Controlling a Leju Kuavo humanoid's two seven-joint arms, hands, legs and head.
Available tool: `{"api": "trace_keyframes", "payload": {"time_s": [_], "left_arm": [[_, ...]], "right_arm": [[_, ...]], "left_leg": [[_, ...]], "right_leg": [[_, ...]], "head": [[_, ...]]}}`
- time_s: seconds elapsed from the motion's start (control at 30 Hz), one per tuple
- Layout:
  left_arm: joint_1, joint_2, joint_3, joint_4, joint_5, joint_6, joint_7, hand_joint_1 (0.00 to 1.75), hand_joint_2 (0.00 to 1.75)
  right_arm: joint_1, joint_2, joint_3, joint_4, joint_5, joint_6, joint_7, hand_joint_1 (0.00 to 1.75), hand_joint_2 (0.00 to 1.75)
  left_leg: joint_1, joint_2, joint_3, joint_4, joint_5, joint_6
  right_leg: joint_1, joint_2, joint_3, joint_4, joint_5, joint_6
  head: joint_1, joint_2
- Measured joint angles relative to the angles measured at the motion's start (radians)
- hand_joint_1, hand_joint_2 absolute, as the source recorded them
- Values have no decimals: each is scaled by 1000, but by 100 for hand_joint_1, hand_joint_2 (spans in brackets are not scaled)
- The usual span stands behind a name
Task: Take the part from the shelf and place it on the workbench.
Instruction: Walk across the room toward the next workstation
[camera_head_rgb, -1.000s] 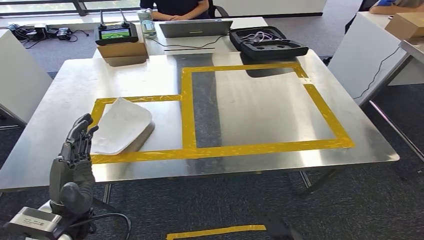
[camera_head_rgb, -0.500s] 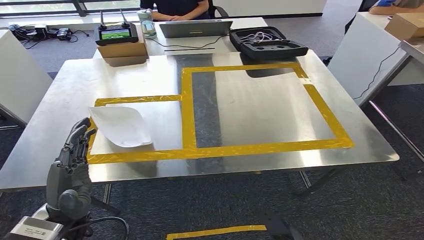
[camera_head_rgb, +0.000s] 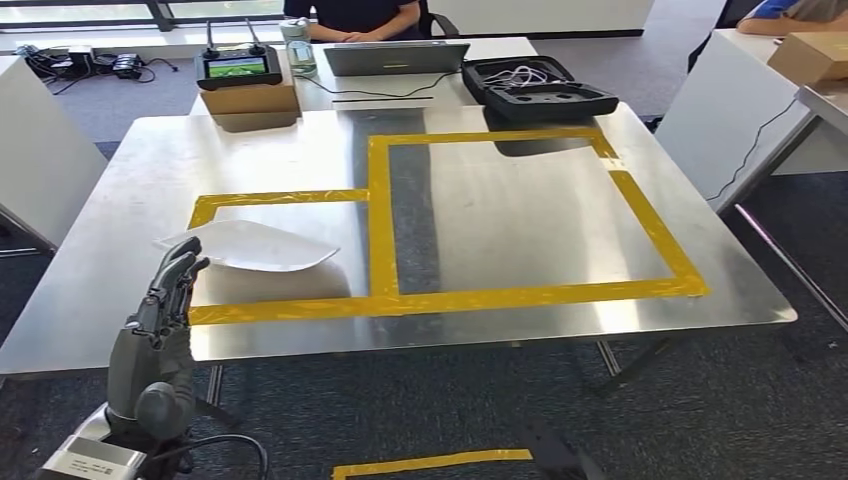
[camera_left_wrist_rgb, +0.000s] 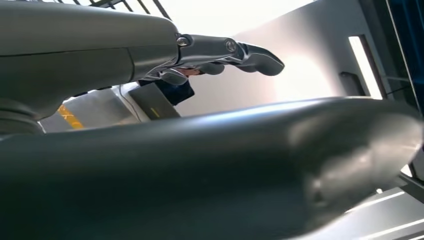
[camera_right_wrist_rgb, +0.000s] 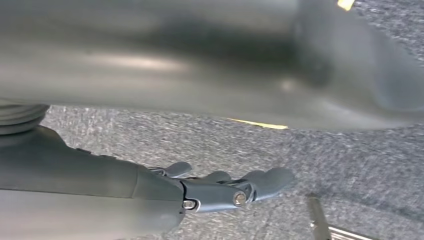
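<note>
The white curved part (camera_head_rgb: 252, 246) is at the steel workbench (camera_head_rgb: 520, 220), seen against the left rectangle of yellow tape (camera_head_rgb: 378, 215). My left hand (camera_head_rgb: 160, 325) stands at the table's near left edge with its fingers straight and apart. Its fingertips (camera_head_rgb: 188, 255) are close in front of the part's left end; I cannot tell whether they touch it. The left wrist view shows the same outstretched fingers (camera_left_wrist_rgb: 225, 52). My right hand (camera_right_wrist_rgb: 220, 187) hangs over grey carpet with its fingers straight, and it holds nothing.
A second table behind the workbench carries a cardboard box with a controller (camera_head_rgb: 240, 75), a laptop (camera_head_rgb: 395, 55) and an open black case (camera_head_rgb: 535, 88). A person (camera_head_rgb: 350, 15) sits there. White tables stand at left and right. A yellow tape strip (camera_head_rgb: 430, 463) marks the floor.
The part has swung round and now stretches farther right. My left hand has edged a little to the right.
</note>
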Motion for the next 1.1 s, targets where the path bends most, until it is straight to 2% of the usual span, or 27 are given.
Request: {"api": "trace_keyframes", "payload": {"time_s": [0.03, 0.1, 0.13, 0.17, 0.23, 0.3, 0.37, 0.43, 0.47, 0.5, 0.53, 0.63, 0.67, 0.73, 0.8, 0.83, 0.87, 0.93, 0.97, 1.0, 1.03, 1.07, 1.1], "left_arm": [[-1, 0, -2, 2, 0, 0, 0, 0, 0], [-5, 1, -6, 4, 1, 0, 0, 0, 0], [-7, 1, -8, 5, 1, 0, 1, 0, 0], [-10, 1, -9, 5, 2, 0, 2, 0, 0], [-14, 1, -11, 5, 2, 0, 3, 0, 0], [-16, 1, -13, 6, 2, 0, 3, 0, 0], [-19, 2, -14, 6, 2, 0, 3, 0, 0], [-21, 5, -18, 8, 2, 0, 3, 0, 0], [-21, 7, -20, 9, 3, 0, 3, 0, 0], [-21, 9, -22, 9, 3, 0, 3, 0, 0], [-21, 11, -24, 10, 4, 0, 3, 0, 0], [-26, 13, -27, 10, 5, 5, 5, 0, 0], [-28, 13, -28, 9, 6, 8, 7, 0, 0], [-31, 14, -31, 9, 8, 12, 9, 0, 0], [-33, 14, -33, 9, 11, 15, 9, 0, 0], [-34, 14, -34, 9, 12, 16, 10, 0, 0], [-35, 14, -35, 9, 12, 17, 10, 0, 0], [-36, 14, -38, 11, 14, 18, 12, 0, 0], [-35, 14, -39, 13, 14, 19, 14, 0, 0], [-34, 15, -40, 15, 16, 21, 15, 0, 0], [-32, 15, -40, 17, 18, 24, 16, 0, 0], [-30, 16, -40, 19, 21, 27, 17, 0, 0], [-27, 17, -40, 20, 22, 30, 17, 0, 0]], "right_arm": [[0, 0, 0, 0, 0, 0, 0, 0, 0], [-1, 0, 0, 0, 0, 0, 0, 0, 0], [-3, 0, 0, 0, 0, 0, -1, 0, 0], [-3, 0, -1, 0, 0, 0, -1, 0, 0], [-3, 0, -1, 0, 0, 1, -1, 0, 0], [-3, 0, -1, 0, 0, 1, -1, 0, 0], [-3, 0, -1, 0, 0, 2, -1, 0, 0], [-1, 0, -1, 0, -2, 2, -1, 0, 0], [0, 0, -1, 0, -3, 2, -1, 0, 0], [1, 0, -1, 0, -4, 2, -1, 0, 0], [2, 0, -1, 0, -4, 2, -2, 0, 0], [2, 0, -1, -1, -3, 2, -1, 0, 0], [1, 0, -1, -1, -2, 2, -1, 0, 0], [0, -1, -1, -2, 1, 3, 1, 0, 0], [-1, -1, -1, -2, 3, 5, 2, 0, 0], [-1, -1, -1, -2, 4, 6, 3, 0, 0], [-1, -1, -1, -2, 5, 6, 4, 0, 0], [-1, -1, -1, -2, 7, 11, 6, 0, 0], [0, -1, -1, -2, 8, 14, 7, 0, 0], [1, -2, -1, -2, 10, 17, 7, 0, 0], [2, -2, 0, -2, 12, 19, 7, 0, 0], [2, -2, 0, -2, 15, 20, 7, 0, 0], [2, -2, 0, -2, 17, 21, 7, 0, 0]], "left_leg": [[4, 0, -2, 5, -2, -4], [10, -1, -8, 20, -9, -19], [11, -2, -13, 29, -13, -28], [11, -3, -17, 35, -15, -37], [10, -5, -21, 38, -13, -51], [13, -5, -25, 48, -23, -62], [13, -3, -53, 122, -78, -66], [11, -3, -103, 247, -151, -64], [10, -3, -118, 292, -171, -62], [8, -3, -119, 306, -173, -58], [6, -3, -100, 283, -157, -52], [-8, -1, 9, 94, -89, -26], [-12, 0, 28, 54, -78, -20], [-18, 1, 30, 37, -69, -12], [-16, 2, 25, 29, -52, -1], [-14, 3, 20, 25, -42, 6], [-11, 4, 14, 21, -33, 10], [-11, 6, -3, 22, -22, 15], [-11, 7, -11, 23, -16, 14], [-11, 7, -19, 25, -11, 13], [-11, 8, -26, 26, -7, 11], [-10, 8, -30, 29, -4, 9], [-10, 8, -34, 32, -2, 6]], "right_leg": [[-5, -1, 20, -35, 25, 5], [-12, -1, 86, -160, 79, 15], [-14, 2, 109, -205, 92, 11], [-13, 5, 118, -227, 94, 3], [-9, 9, 112, -226, 93, -21], [-7, 7, 107, -226, 99, -37], [-7, 5, 100, -227, 106, -50], [-2, 2, 89, -227, 112, -58], [1, 1, 83, -227, 116, -60], [5, 0, 77, -226, 120, -62], [8, 0, 71, -225, 125, -62], [14, 1, 60, -224, 139, -56], [15, 0, 59, -225, 143, -51], [12, -1, 59, -230, 153, -38], [9, -2, 55, -228, 154, -26], [9, -2, 47, -210, 136, -20], [8, -2, 31, -172, 103, -15], [7, -2, -12, -49, 18, -5], [7, -2, -28, 6, -10, -2], [6, -2, -27, 32, -18, 0], [6, -2, -7, 19, -9, 1], [4, -2, 33, -31, 14, 1], [3, -2, 83, -105, 35, 1]], "head": [[0, 0], [1, 0], [1, 0], [1, 0], [1, 0], [0, 0], [0, 0], [0, 0], [0, 0], [0, 0], [0, 0], [0, 0], [0, 0], [-1, 0], [-1, 0], [-1, 0], [0, 0], [1, 0], [1, 0], [1, 0], [1, 0], [1, 0], [1, 0]]}}
